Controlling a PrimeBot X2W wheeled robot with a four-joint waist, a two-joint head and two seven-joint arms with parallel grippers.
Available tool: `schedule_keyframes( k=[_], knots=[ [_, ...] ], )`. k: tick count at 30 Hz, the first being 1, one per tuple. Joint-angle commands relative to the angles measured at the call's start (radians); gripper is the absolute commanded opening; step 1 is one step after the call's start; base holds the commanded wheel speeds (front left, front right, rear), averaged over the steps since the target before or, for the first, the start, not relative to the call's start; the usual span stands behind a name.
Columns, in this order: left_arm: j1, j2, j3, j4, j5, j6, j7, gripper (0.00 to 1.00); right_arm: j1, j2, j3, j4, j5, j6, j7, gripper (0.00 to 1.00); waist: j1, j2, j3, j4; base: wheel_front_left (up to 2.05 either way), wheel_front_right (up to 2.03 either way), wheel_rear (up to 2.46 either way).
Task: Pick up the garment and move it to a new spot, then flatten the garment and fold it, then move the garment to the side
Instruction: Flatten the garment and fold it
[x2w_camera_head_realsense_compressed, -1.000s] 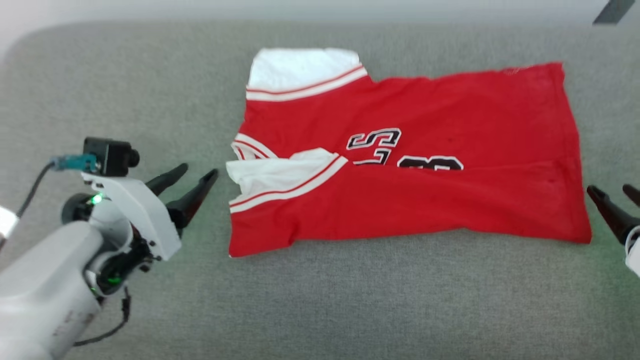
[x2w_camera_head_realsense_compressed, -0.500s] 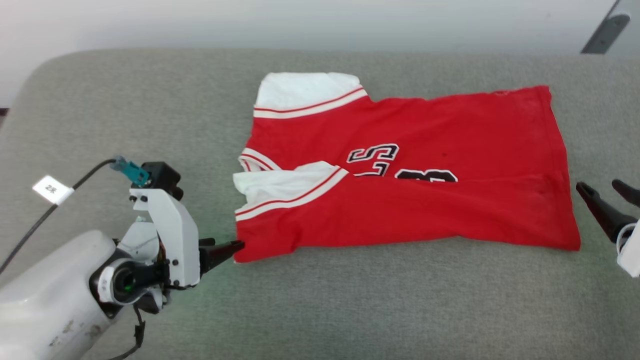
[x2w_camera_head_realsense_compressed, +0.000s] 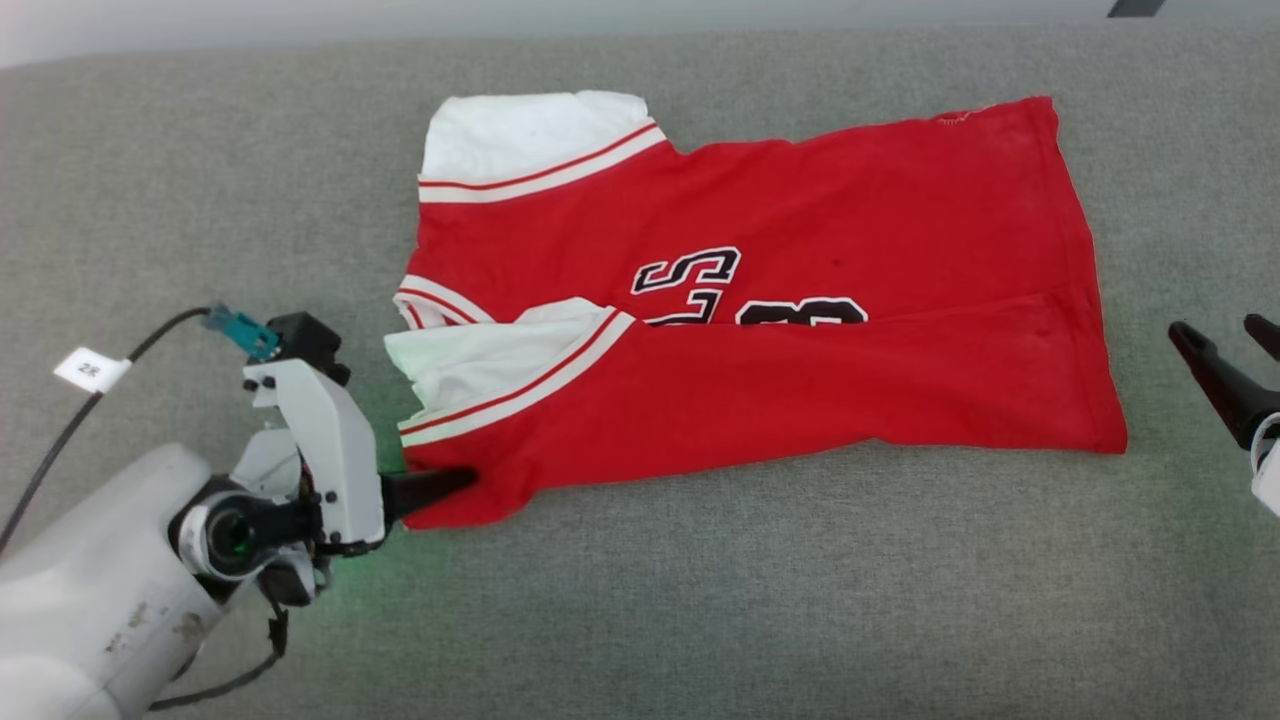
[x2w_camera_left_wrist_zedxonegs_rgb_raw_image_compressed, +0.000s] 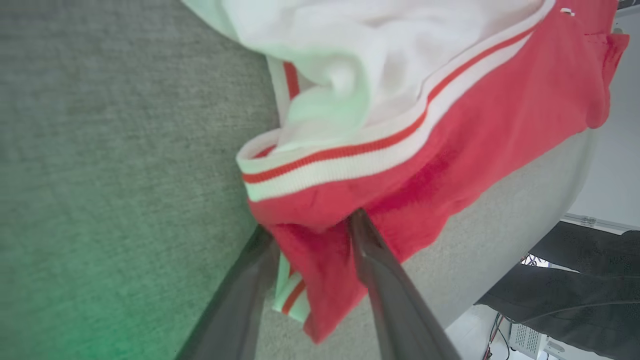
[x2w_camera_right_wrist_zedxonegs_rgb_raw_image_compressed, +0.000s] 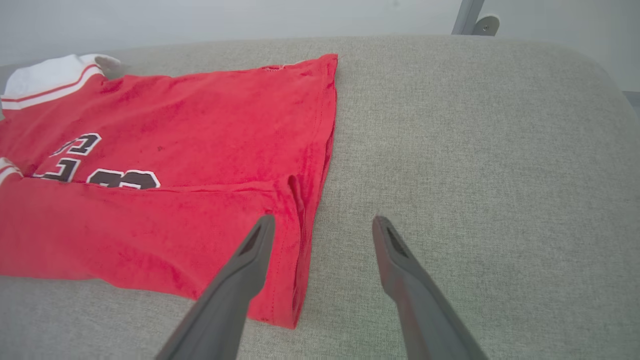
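Since a second ago my left gripper (x2w_camera_head_realsense_compressed: 455, 482) has swung down from beside the white sleeve to the near left corner of the garment (x2w_camera_head_realsense_compressed: 800, 380), and its dark tip now lies over the red cloth instead of just at its edge. My head has shifted too, so the whole scene sits a little differently.

At the far left, a black cable with a small white tag (x2w_camera_head_realsense_compressed: 90, 370) trails over the grey cushion (x2w_camera_head_realsense_compressed: 700, 600) to my left wrist. In the left wrist view my left gripper (x2w_camera_left_wrist_zedxonegs_rgb_raw_image_compressed: 311, 227) has its two fingers apart with the red corner between them, one finger low against the cushion (x2w_camera_left_wrist_zedxonegs_rgb_raw_image_compressed: 100, 175) and the other on top of the cloth. I cannot tell whether they press it. Just beyond them runs the red-and-white striped band of the garment (x2w_camera_left_wrist_zedxonegs_rgb_raw_image_compressed: 450, 125), with the white sleeve bunched past it.

The garment lies spread across the middle of the cushion, one white sleeve at its far left corner and the other turned in over the front. A fold runs along its length and cuts off the lower part of the dark letters. Its hem is at the right.

My right gripper (x2w_camera_head_realsense_compressed: 1218, 328) hangs near that hem, apart from it, fingers spread wide and holding nothing. In the right wrist view my right gripper (x2w_camera_right_wrist_zedxonegs_rgb_raw_image_compressed: 324, 220) points past the garment (x2w_camera_right_wrist_zedxonegs_rgb_raw_image_compressed: 175, 225), one finger in line with its hem and the other over bare cushion (x2w_camera_right_wrist_zedxonegs_rgb_raw_image_compressed: 475, 150).
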Motion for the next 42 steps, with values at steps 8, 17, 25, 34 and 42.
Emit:
schedule_keyframes(
  k=[8,17,25,34,42],
  knots=[
    [0.005,-0.05,-0.018,0.058,0.021,-0.04,-0.006,0.0,-0.038,-0.08,0.137,-0.023,-0.034,-0.002,0.13,1.0,-0.0001,0.0,0.014,0.0,0.0,0.0,0.0],
    [-0.021,-0.067,-0.015,0.071,0.044,-0.059,-0.023,0.0,-0.194,-0.099,0.334,0.111,-0.054,-0.002,0.29,1.0,-0.0001,0.0,0.033,0.005,0.0,0.0,0.0],
    [-0.029,-0.084,-0.016,0.068,0.059,-0.064,-0.037,0.0,-0.254,-0.078,0.399,0.236,-0.016,-0.002,0.292,0.0,-0.0001,0.0,0.039,0.016,0.0,0.0,0.0],
    [0.019,-0.031,-0.007,0.022,0.066,-0.08,-0.076,0.0,-0.208,-0.11,0.395,0.243,0.055,-0.002,0.208,0.0,-0.0001,0.0,0.002,0.015,0.0,0.0,0.0],
    [0.123,0.093,0.004,-0.166,0.053,-0.041,-0.131,0.0,-0.073,-0.178,0.399,0.122,0.094,-0.002,0.21,0.0,-0.0001,0.0,-0.035,0.01,0.0,0.0,0.0]
  ],
)
